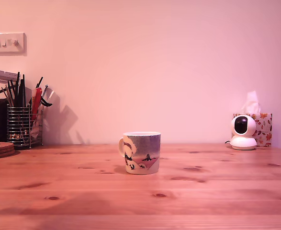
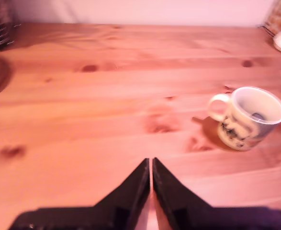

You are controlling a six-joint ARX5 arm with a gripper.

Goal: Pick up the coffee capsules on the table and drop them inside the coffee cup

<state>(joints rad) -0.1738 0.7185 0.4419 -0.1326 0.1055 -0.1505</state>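
Cream coffee cup [image 2: 248,117] stands upright on the pine table [image 2: 106,105], off to one side of the black gripper [image 2: 151,165], whose jaws are pressed together, empty; no capsules lie on the wood.

Cream mug [image 1: 141,152] printed purple and white; orange-brown knotted table [image 1: 217,201].

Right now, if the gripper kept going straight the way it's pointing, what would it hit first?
Probably just bare table. The gripper is shut and empty, aimed along open planks. The coffee cup sits well off its line, and nothing else shows ahead, though depth is hard to judge.
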